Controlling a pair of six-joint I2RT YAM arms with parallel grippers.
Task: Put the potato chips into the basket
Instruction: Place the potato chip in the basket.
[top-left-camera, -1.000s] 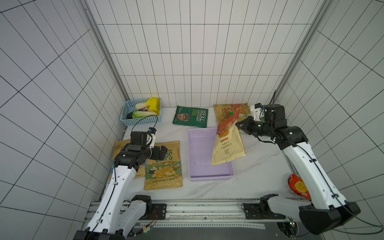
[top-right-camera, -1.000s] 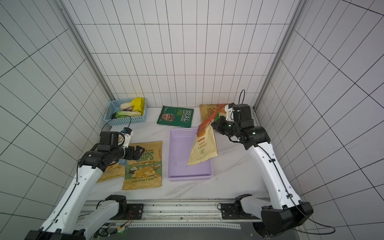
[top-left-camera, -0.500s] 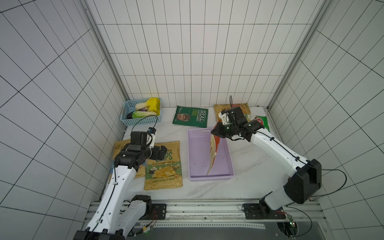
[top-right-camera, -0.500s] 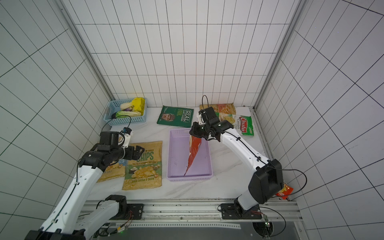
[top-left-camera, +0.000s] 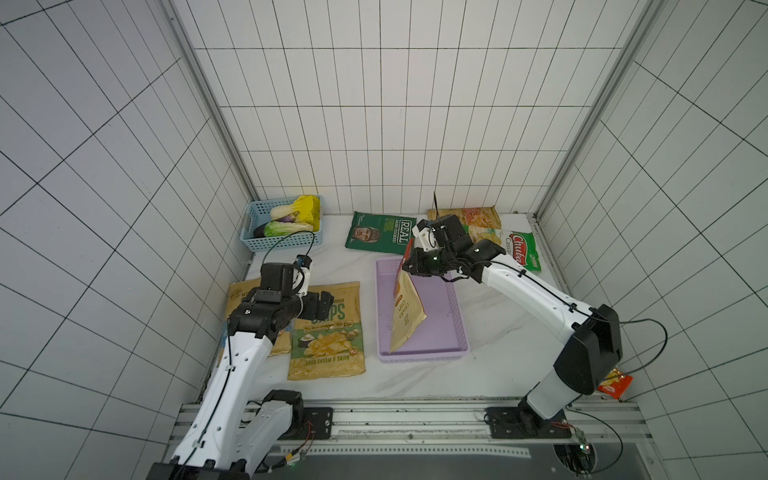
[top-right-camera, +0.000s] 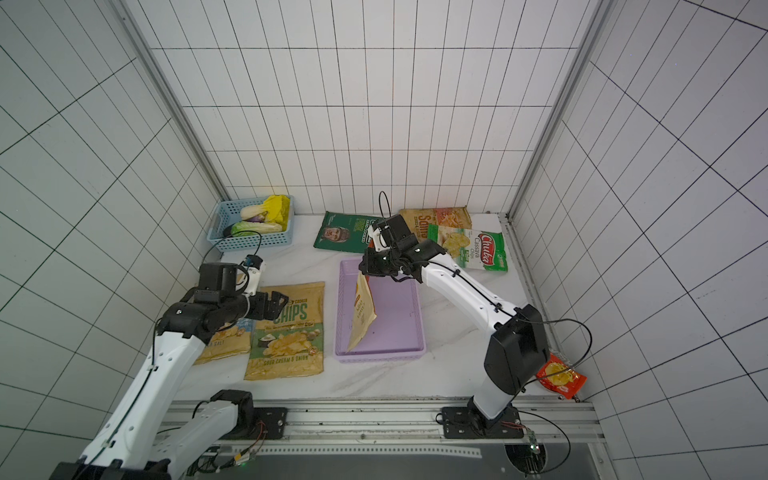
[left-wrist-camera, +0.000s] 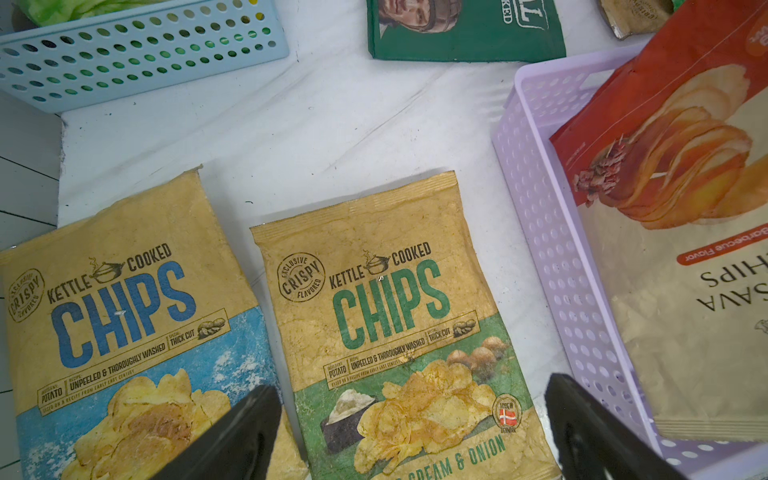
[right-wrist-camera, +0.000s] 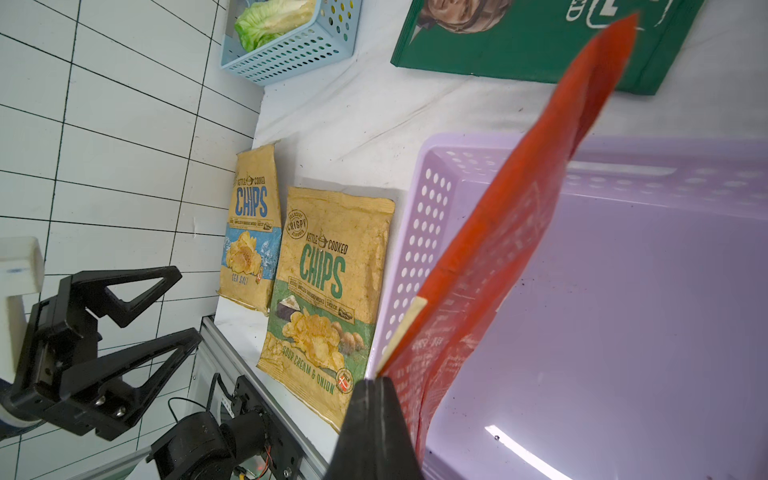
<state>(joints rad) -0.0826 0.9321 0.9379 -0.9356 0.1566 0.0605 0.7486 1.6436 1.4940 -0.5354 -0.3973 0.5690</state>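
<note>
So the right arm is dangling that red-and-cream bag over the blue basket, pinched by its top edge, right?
Not the blue basket; that one sits by the back wall. The red-and-cream bag dangles from the right arm, pinched by its top edge, over the lilac basket, as both top views show.

Both top views look steeply down from high over the front rail (top-left-camera: 415, 415), taking in the whole table (top-left-camera: 498, 370) from almost one spot. The left wrist camera hangs close above the sour cream and onion bag (left-wrist-camera: 395, 324), basket (left-wrist-camera: 552, 249) and cassava bag (left-wrist-camera: 685, 291). The right wrist camera, farther off, sees the same three from across the basket.
</note>
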